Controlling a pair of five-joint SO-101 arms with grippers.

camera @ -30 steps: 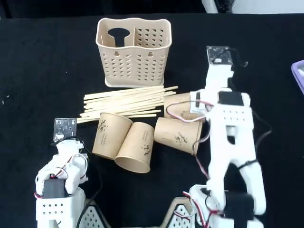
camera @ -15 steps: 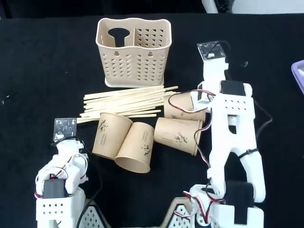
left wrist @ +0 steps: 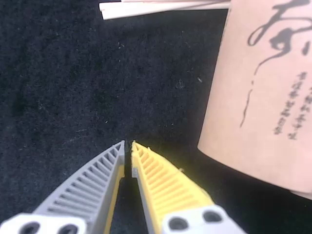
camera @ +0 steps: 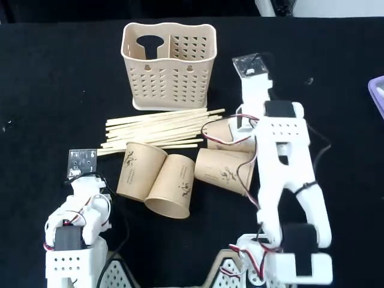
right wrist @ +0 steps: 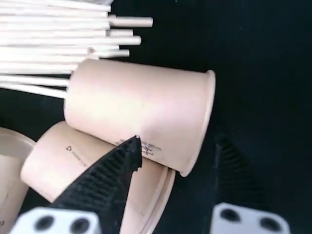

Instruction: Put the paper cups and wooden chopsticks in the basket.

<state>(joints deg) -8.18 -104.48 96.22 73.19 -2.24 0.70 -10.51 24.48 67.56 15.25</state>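
Several paper cups lie on their sides on the black table, among them one (camera: pixel 140 171) at the left and one (camera: pixel 223 170) at the right. A bundle of wooden chopsticks (camera: pixel 159 127) lies between them and the upright beige basket (camera: pixel 168 66). My right gripper (right wrist: pixel 178 144) is open over the rim end of the rear right cup (right wrist: pixel 141 109); one finger is above its wall and the other is past the rim. The right arm (camera: pixel 279 156) covers part of that cup. Low at the near left, my left gripper (left wrist: pixel 127 144) is shut and empty beside the left cup (left wrist: pixel 263 92).
The basket has two compartments, with a dark hole in the back wall of the left one. A purple object (camera: pixel 378 93) pokes in at the table's right edge. The left arm's base (camera: pixel 72 252) stands at the front left.
The right arm has turned, its gripper staying over the rear right cup. The left arm, the cups and the chopsticks have stayed put.
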